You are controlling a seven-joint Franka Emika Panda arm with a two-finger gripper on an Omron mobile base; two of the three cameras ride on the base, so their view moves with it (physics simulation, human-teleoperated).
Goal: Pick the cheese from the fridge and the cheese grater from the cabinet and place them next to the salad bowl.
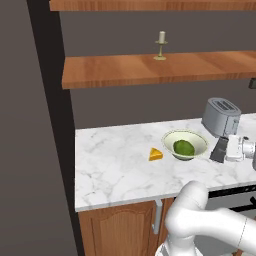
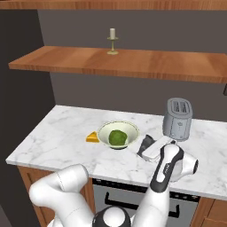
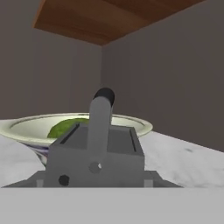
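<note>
Resting on the marble desk (image 1: 115,165) in the left base view, the cheese grater (image 1: 219,149) is sitting just right of the salad bowl (image 1: 185,144), toward the desk's right end, with the gripper (image 1: 223,149) lying level against it; the fingers appear to be clamped on the grater, though they are hard to make out. The cheese (image 1: 155,154) is lying just left of the bowl, near the desk's middle. A silver toaster (image 1: 220,116) is standing behind the grater at the back edge, and a candlestick (image 1: 160,46) is standing on the cabinet (image 1: 150,70) above. Turning to the right base view, the grater is sitting between the bowl and the toaster, the white hand reaching it from the front edge. Looking along the hand, the grater's handle is rising close ahead, with the bowl's rim and green lump just behind.
</note>
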